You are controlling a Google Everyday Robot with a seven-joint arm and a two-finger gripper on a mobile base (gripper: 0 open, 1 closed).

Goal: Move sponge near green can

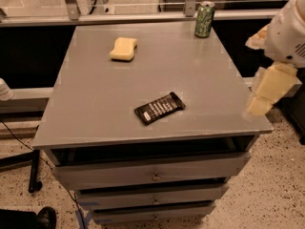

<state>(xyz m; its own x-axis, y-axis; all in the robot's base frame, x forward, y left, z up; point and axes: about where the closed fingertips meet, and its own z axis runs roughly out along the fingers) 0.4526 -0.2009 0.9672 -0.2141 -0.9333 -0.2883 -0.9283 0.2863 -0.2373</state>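
The pale yellow sponge (124, 48) lies flat on the grey cabinet top (105, 104), in its far left part. The green can (204, 19) stands upright at the far right corner of the top. My gripper (261, 101) hangs at the right edge of the view, over the cabinet's near right edge. It is far from the sponge, well in front of the can, and holds nothing that I can see.
A flat black snack bar wrapper (159, 108) lies near the front middle of the top. The cabinet has drawers (155, 173) below. A metal rail (119, 17) runs behind it. A black stand foot (33, 173) and cables sit on the floor at the left.
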